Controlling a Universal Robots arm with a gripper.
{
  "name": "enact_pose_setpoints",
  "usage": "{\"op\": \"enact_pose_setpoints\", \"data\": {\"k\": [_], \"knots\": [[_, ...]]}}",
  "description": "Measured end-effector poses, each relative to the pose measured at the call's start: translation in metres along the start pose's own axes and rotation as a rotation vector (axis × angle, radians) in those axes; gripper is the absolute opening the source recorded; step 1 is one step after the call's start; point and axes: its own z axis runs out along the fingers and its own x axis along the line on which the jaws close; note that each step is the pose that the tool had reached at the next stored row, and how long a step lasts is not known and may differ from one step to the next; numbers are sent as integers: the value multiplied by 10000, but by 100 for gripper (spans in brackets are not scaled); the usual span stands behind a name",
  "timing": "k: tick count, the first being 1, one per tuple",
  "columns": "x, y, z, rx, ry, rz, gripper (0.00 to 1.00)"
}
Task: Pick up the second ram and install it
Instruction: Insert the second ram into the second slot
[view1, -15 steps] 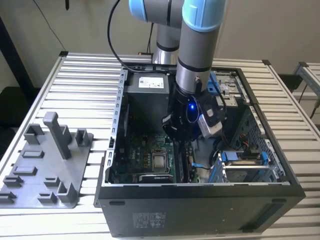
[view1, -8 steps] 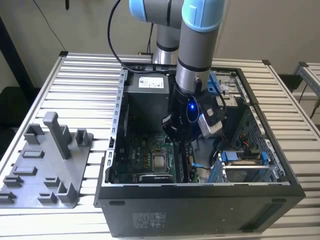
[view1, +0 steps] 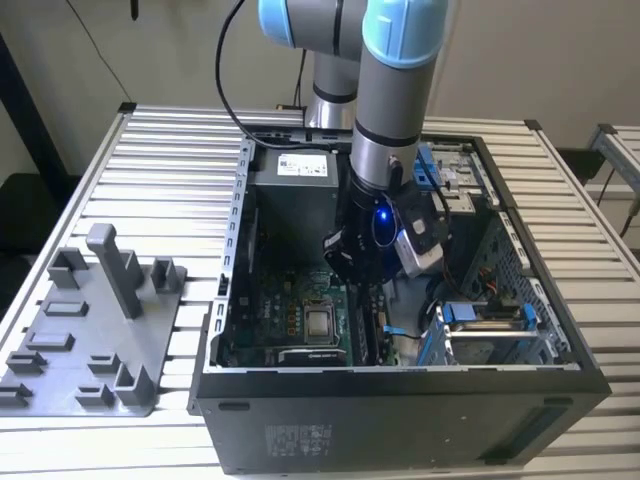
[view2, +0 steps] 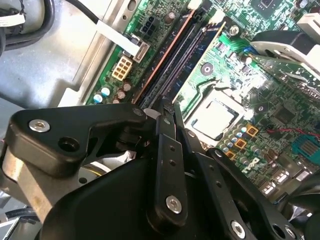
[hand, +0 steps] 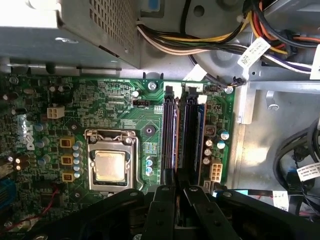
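We have the gripper (view1: 362, 268) down inside the open computer case (view1: 400, 420), directly over the memory slots (hand: 181, 135) beside the CPU socket (hand: 111, 166). In both wrist views the fingers (view2: 167, 145) are nearly pressed together, with only a thin gap between the tips. Whether they pinch the second ram (hand: 199, 131) we cannot tell; a dark blue-black stick already lies along the slot on the side away from the CPU socket, its near end hidden under the fingertips. We judge this to be the seating stage. To do it well: keep the stick parallel to the slot, push straight down toward the motherboard (hand: 120, 110), load both ends evenly, and avoid the neighbouring slot.
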Motion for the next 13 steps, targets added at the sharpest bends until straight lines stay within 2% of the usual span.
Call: {"op": "enact_pose_setpoints", "data": {"k": [13], "knots": [[7, 18, 17, -2, -1, -1, 13]]}}
